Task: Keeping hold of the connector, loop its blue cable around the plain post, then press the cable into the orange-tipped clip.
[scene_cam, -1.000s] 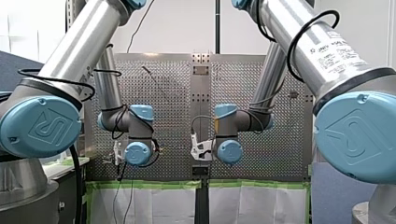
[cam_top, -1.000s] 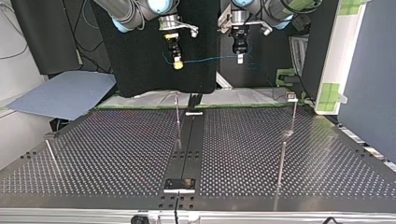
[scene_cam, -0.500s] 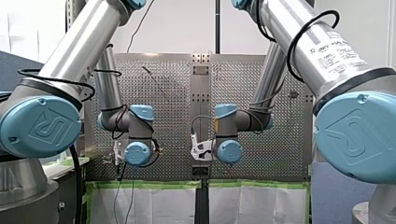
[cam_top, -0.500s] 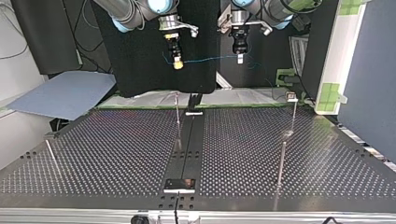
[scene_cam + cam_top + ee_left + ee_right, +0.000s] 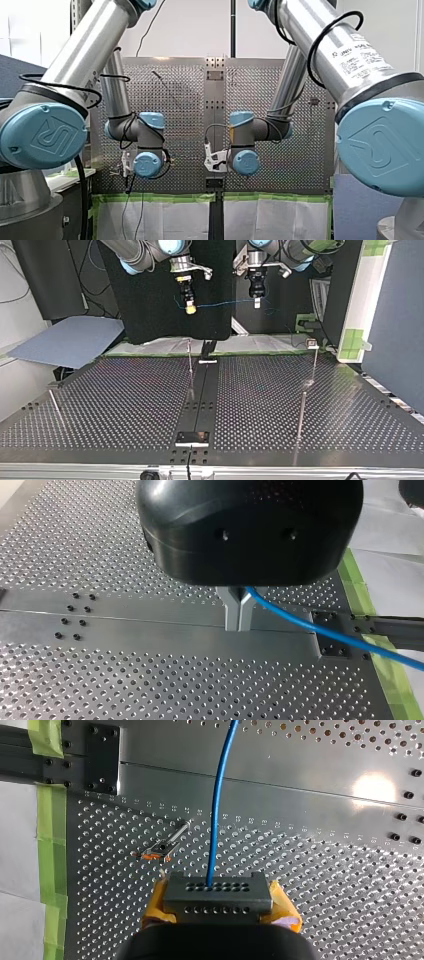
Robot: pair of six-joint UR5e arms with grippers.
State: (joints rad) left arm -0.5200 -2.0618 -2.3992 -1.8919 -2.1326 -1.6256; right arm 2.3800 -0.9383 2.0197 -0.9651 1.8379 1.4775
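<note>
nothing has shifted since a second ago: both arms hang where they were, near the taped edge of the perforated table [image 5: 125, 405], so i judge the looping has not begun. my right gripper [image 5: 218, 906] pinches the connector [image 5: 218, 892] between its yellow pads [image 5: 282, 909]. my left gripper [image 5: 239, 611] is pressed together on the blue cable [image 5: 300, 624], which runs between the two, well above the table. counting: two grippers, one connector, one cable, one orange-tipped clip [image 5: 159, 850] standing ahead of my right gripper, and four slim posts [image 5: 190, 365] in the top view. which one is plain i cannot tell.
</note>
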